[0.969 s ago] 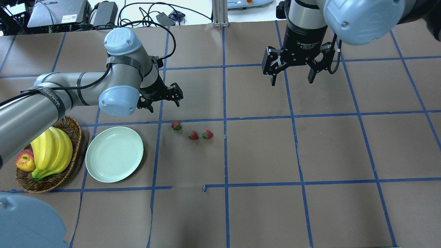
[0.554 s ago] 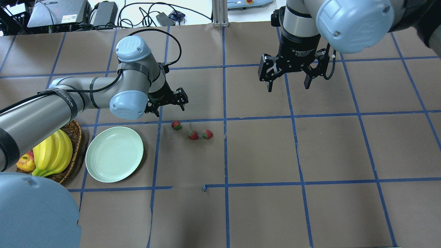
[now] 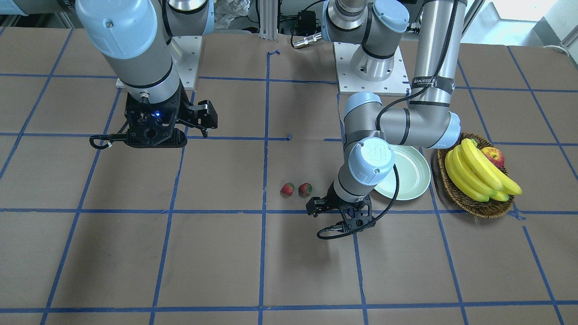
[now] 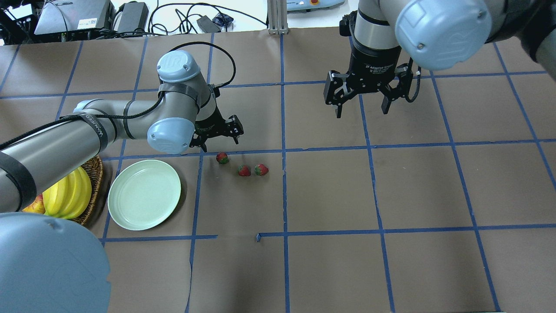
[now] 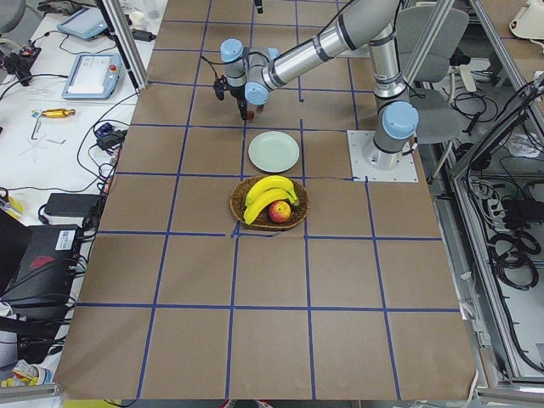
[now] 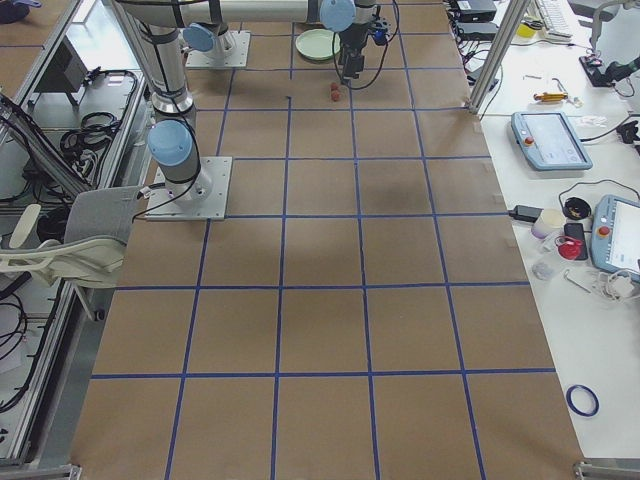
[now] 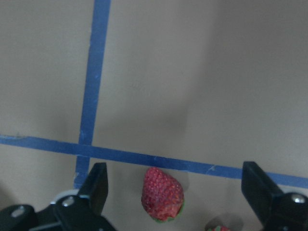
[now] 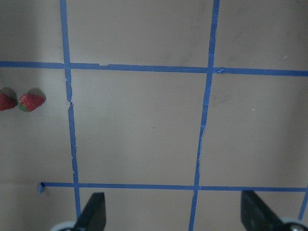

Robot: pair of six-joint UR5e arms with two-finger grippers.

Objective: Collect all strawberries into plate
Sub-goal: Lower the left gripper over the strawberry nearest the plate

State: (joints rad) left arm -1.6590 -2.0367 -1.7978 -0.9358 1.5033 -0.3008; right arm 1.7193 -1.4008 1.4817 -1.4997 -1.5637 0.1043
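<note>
The left gripper (image 4: 219, 141) held its fingers (image 7: 98, 185) wide apart, one small red toy strawberry (image 7: 162, 194) between them, ungripped. Two other strawberries (image 4: 244, 171) (image 4: 261, 169) lay beside it, off the nearby round pale mint-green plate (image 4: 144, 194). The right gripper (image 4: 361, 113) stood spread, holding nothing.

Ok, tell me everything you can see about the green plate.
The plate is round, shallow and pale mint green, with a smooth plain surface and a raised rim. It lies flat and empty on the brown paper table cover, close beside the wicker basket, with the three strawberries apart on its other side. Nothing touches it; in the front view the left arm hides part of it.
</note>
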